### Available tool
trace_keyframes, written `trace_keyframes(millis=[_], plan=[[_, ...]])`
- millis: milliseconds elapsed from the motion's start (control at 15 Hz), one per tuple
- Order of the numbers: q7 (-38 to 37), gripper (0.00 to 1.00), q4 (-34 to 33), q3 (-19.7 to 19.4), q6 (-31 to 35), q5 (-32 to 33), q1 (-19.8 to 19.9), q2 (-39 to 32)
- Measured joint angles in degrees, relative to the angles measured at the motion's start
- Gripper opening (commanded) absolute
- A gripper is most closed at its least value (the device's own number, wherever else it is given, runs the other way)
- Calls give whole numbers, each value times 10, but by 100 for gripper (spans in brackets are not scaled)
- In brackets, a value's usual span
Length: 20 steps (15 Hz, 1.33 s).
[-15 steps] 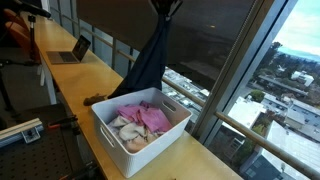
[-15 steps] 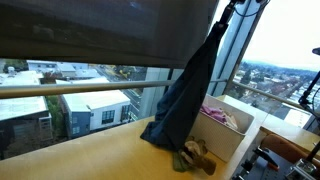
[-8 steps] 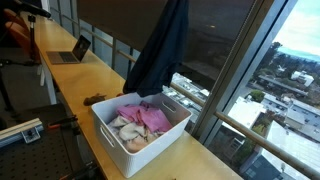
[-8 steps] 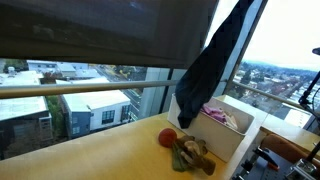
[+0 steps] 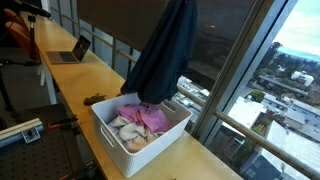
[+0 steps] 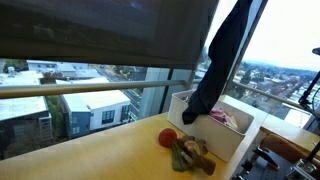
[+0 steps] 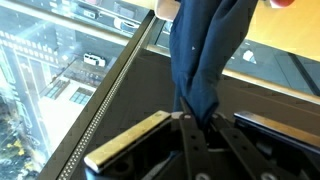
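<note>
Open laptop [image 5: 72, 50], red ball [image 6: 167, 137]

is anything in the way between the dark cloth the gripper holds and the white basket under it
Nothing visible. The dark cloth hangs from the shut gripper with its lower end at the far rim of the white basket; inside lie only pink and pale clothes.

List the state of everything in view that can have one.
gripper: shut on the dark blue cloth
dark blue cloth: held up by its top, hanging loose over the white basket
white basket: upright, partly filled with pink and pale clothes
laptop: open
roller blind: partly lowered
red ball: resting on the counter beside the white basket
</note>
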<state>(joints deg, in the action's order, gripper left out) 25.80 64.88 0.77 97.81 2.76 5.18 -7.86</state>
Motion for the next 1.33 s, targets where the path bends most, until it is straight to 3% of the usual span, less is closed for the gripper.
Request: trace_keyframes(millis=[867,1333], plan=[[0,1,-133,-1,-50,0,21,-44],[0,1,-170,-1,-64,0,21,-62]])
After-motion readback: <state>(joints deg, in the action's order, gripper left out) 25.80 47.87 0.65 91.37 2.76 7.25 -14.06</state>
